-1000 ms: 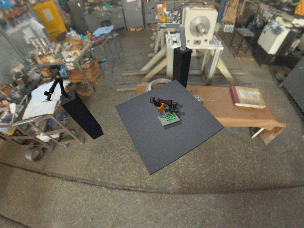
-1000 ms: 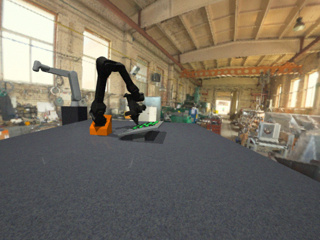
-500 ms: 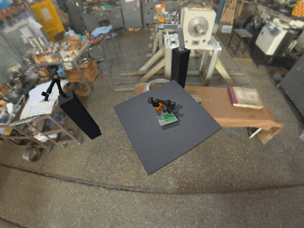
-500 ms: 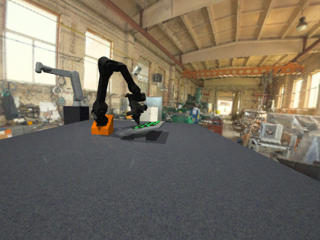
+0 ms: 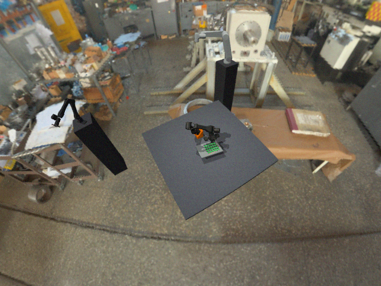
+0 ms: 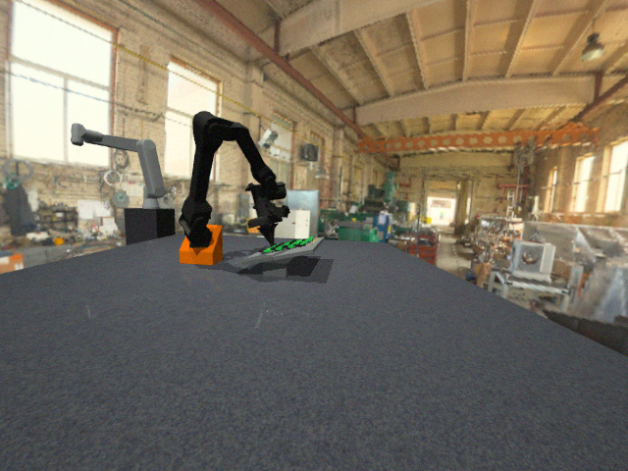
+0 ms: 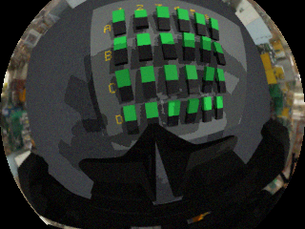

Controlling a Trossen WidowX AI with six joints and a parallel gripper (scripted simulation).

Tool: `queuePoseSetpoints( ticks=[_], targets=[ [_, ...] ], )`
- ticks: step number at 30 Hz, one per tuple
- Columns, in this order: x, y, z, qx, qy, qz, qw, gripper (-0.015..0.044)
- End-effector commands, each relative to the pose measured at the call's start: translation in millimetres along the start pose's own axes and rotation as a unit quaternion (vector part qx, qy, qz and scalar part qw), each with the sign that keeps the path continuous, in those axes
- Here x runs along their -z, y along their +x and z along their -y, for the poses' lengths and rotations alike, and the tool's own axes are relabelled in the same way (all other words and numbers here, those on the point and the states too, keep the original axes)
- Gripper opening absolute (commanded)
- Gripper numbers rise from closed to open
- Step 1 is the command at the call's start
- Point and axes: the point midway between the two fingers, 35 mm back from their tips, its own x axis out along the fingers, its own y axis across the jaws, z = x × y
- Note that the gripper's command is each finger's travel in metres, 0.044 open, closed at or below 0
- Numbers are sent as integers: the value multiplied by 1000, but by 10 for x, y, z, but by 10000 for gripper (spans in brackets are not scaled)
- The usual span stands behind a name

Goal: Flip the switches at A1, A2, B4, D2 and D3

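The tilted grey panel (image 5: 202, 151) (image 6: 249, 261) (image 7: 100, 35) carries rows A to D of green-and-black rocker switches. In the wrist view, switches A1 (image 7: 118, 22) and A2 (image 7: 140, 20) are at the far left, B4 (image 7: 189, 46) is right of the middle, and D2 (image 7: 152, 111) and D3 (image 7: 173, 113) are in the near row. A2 looks shorter than A1. Which ends are raised is hard to tell. My gripper (image 6: 272, 243) (image 7: 152, 127) is shut and empty, its tips at the near edge of D2. They hide part of its black end; contact cannot be told.
The panel stands on a dark table (image 5: 184, 185) (image 6: 314, 354). The arm's orange base (image 5: 199, 133) (image 6: 201, 254) is beside the panel's near side. Two other arms stand on black pedestals (image 5: 100, 148) (image 5: 225, 83) off the table.
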Motion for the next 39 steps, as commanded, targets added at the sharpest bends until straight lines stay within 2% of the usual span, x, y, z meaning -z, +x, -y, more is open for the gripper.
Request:
queuePoseSetpoints(
  ticks=[1, 37, 39],
  targets=[
    [2, 12, 8, 2, -2, 1, 1000, 0],
    [3, 60, 9, 2, -2, 2, 1000, 0],
    [-10, -51, -12, -1, -1, -2, 1000, 0]
  ],
)
